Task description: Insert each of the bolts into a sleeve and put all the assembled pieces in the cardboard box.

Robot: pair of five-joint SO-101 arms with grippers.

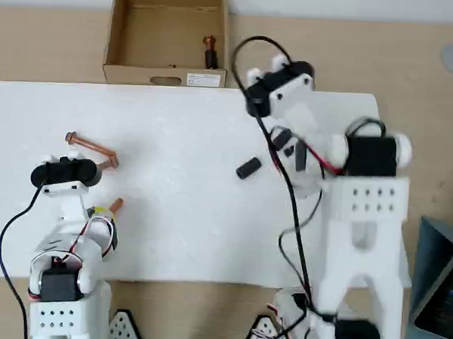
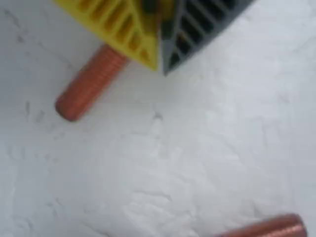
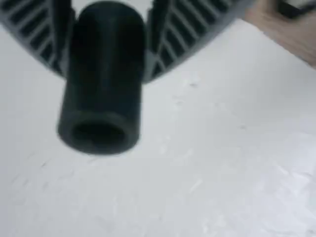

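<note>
My left gripper [image 2: 160, 61] is shut and empty above a bolt [image 2: 86, 89]. Its threaded shank juts toward the left of the wrist frame, and the head end is hidden behind my yellow finger. I judge it stiff and dense, with threads that grip well, so holding it by the head end would leave the tip free.

My right gripper [image 3: 106, 76] grasps the sleeve [image 3: 101, 103] round its barrel. It looks rigid, smooth and apt to twist, so I'd stay off its mouth. That wrist view shows the open bore, which the high view cannot.

The high view adds a loose bolt [image 1: 91, 145] on the white mat [image 1: 178, 228] at left. At the top, the cardboard box [image 1: 116, 34] holds one assembled piece [image 1: 209, 51].
</note>
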